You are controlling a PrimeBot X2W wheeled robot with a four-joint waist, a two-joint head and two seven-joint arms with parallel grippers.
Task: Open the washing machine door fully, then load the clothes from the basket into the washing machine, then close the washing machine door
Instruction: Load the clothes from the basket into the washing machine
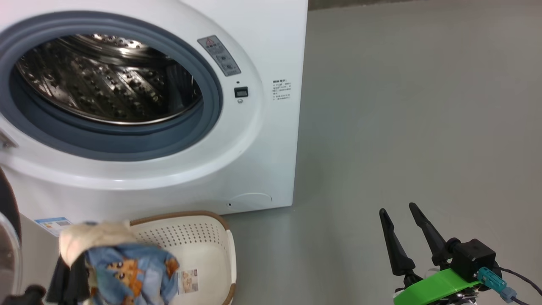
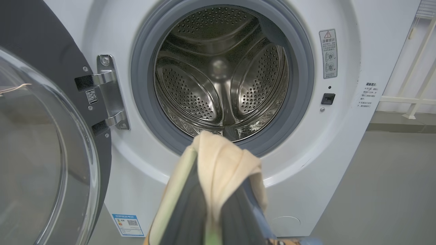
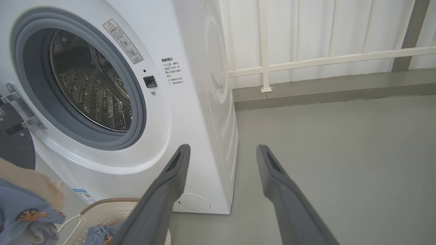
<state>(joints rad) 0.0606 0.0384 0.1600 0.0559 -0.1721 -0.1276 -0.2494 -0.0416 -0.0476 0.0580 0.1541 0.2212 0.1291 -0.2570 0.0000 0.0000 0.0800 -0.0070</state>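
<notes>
The washing machine (image 1: 254, 140) stands on the grey floor (image 1: 402, 106) with its washing machine door (image 2: 44, 153) swung wide to the robot's left on a metal hinge (image 2: 110, 92). The grey rubber ring (image 2: 143, 85) and the steel drum (image 2: 221, 71) are fully exposed, and no fabric can be seen in the drum.

The left pincer (image 2: 218, 190) is clamped on a bundle of the clothes (image 1: 123, 267). In the left wrist view a cream-white piece (image 2: 221, 163) is draped over and between its 2 dark fingers. In the head view blue fabric printed with orange-brown figures hangs below that piece. The bundle is held in the air, in front of the lower edge of the drum opening and outside the rubber ring. It hangs above the left part of the basket (image 1: 199, 237).

The basket sits on the floor just in front of the machine's base, below the opening and near the round cover (image 1: 252, 199). In the right wrist view another blue piece (image 3: 98, 234) lies inside it.

The right pincer (image 1: 399, 210) has its 2 fingers spread wide and grips nothing. It hangs over bare floor to the right of the machine's front corner, well apart from the basket and the held bundle. A white railing (image 3: 306, 61) runs along the floor's far edge.
</notes>
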